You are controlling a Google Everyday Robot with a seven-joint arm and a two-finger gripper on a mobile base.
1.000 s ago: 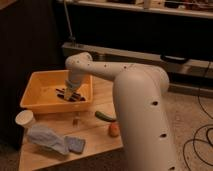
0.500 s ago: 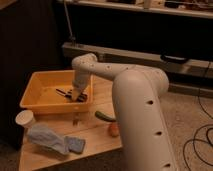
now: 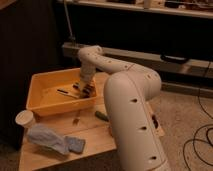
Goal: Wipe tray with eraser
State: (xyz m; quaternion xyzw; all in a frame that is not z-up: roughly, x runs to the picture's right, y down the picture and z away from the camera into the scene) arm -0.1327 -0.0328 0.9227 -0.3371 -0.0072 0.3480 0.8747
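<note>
The yellow-orange tray sits at the back left of the wooden table. My gripper reaches down into the tray's right part, close to its floor. A small dark striped block that looks like the eraser is at the gripper's tip, against the tray floor. A thin dark marker pen lies on the tray floor just left of the gripper.
A white paper cup stands at the table's left edge. A blue cloth and a blue pad lie at the front left. A green item and a small object lie by the tray's front rim. My arm covers the table's right side.
My gripper has moved to the right inside the tray, away from the marker pen. The arm's elbow shifted slightly with it.
</note>
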